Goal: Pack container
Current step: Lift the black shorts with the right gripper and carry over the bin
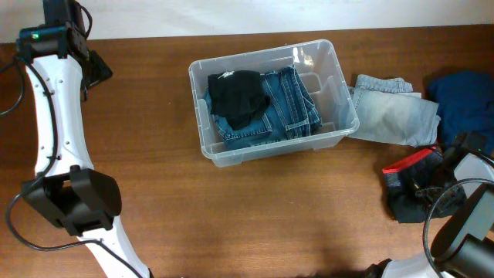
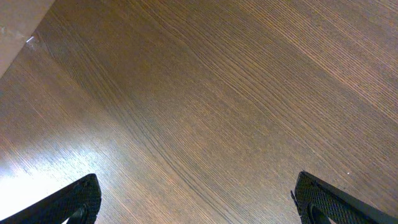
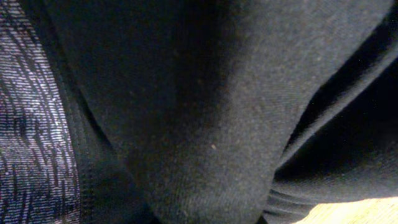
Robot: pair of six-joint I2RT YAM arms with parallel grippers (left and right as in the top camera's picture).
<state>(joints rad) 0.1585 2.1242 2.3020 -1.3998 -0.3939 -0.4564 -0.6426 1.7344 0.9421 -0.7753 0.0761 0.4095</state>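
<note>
Wooden table (image 1: 255,224) first, and the container (image 1: 270,151) sits at its centre-back, clear tub. Inside: folded blue jeans (image 1: 292,104) fill the floor, with a black garment (image 1: 241,96) on top at the left. Just beside its right wall, pale denim (image 1: 394,116) lies flat; a navy garment (image 1: 463,100) is past that. Nearer, a dark garment (image 1: 401,205) with a red band. The right gripper (image 1: 423,182) is in it, jaws closed on the fabric. The left gripper (image 2: 196,194) hangs over bare wood, jaws spread wide.
</note>
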